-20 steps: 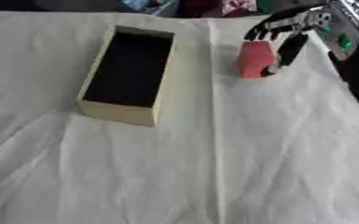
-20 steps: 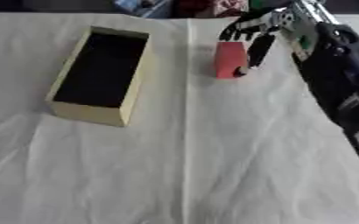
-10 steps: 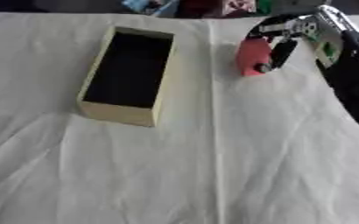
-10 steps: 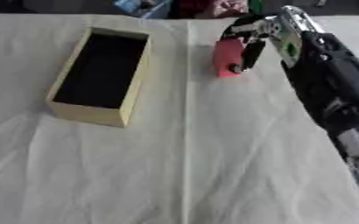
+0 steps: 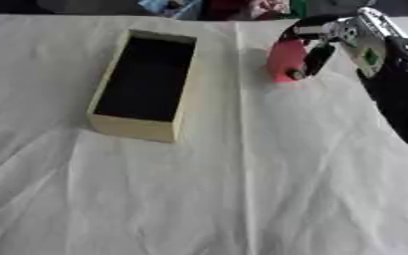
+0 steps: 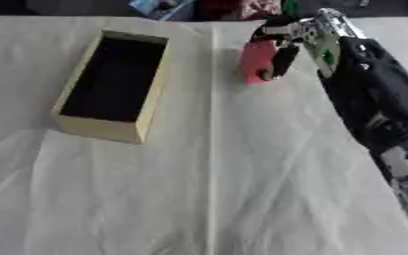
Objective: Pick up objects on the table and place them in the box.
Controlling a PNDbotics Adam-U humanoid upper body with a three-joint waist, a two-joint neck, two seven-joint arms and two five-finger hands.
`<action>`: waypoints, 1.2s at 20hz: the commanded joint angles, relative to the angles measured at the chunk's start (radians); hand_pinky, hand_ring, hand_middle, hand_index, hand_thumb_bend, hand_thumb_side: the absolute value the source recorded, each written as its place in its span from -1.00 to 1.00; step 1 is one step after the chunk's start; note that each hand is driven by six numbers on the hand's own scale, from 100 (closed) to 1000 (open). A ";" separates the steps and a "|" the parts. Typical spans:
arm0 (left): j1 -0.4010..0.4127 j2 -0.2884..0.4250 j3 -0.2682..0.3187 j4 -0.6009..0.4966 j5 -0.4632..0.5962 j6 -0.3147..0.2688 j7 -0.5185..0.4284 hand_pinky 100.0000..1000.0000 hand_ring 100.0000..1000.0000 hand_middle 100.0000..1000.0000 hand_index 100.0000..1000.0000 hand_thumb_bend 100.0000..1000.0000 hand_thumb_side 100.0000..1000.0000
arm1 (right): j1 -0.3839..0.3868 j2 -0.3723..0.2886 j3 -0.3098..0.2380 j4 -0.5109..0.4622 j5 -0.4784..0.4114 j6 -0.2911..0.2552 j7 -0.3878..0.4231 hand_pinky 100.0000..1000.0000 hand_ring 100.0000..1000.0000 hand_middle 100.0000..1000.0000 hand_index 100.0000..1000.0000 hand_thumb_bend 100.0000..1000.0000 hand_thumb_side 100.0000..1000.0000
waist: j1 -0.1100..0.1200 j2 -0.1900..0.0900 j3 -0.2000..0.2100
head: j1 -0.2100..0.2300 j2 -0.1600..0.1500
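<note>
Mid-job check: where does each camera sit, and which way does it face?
Left eye view: in the head, looking down at the cloth-covered table and the open box; the right hand enters from the upper right, fingers curled round the pink object.
Right eye view: beside it, same downward aim, showing more of the right arm along the right edge.
Both share the box, the pink object and the right hand; the left hand shows in neither.

A black forearm is seen, ending in the right hand (image 5: 329, 37). Silver plates and a small green marking are shown at the wrist.
</note>
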 commanded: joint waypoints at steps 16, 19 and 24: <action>-0.021 0.011 -0.018 -0.020 0.015 -0.003 -0.018 0.06 -0.01 -0.05 0.28 -0.92 -1.00 | -0.145 0.109 0.042 -0.180 -0.120 0.046 0.052 0.63 0.67 0.14 0.40 -1.00 -1.00 | -0.008 -0.029 0.042 | -0.066 -0.005; -0.026 0.008 -0.021 -0.020 0.020 -0.004 -0.022 0.06 -0.01 -0.05 0.28 -0.92 -1.00 | -0.149 0.150 0.044 -0.173 -0.117 0.047 0.048 0.63 0.67 0.14 0.40 -1.00 -1.00 | -0.010 -0.027 0.051 | -0.081 -0.009; -0.033 0.004 -0.025 -0.020 0.025 -0.005 -0.027 0.06 -0.01 -0.05 0.28 -0.92 -1.00 | -0.146 0.210 0.040 -0.159 -0.109 0.057 0.037 0.63 0.66 0.13 0.40 -1.00 -1.00 | -0.014 -0.021 0.063 | -0.111 -0.010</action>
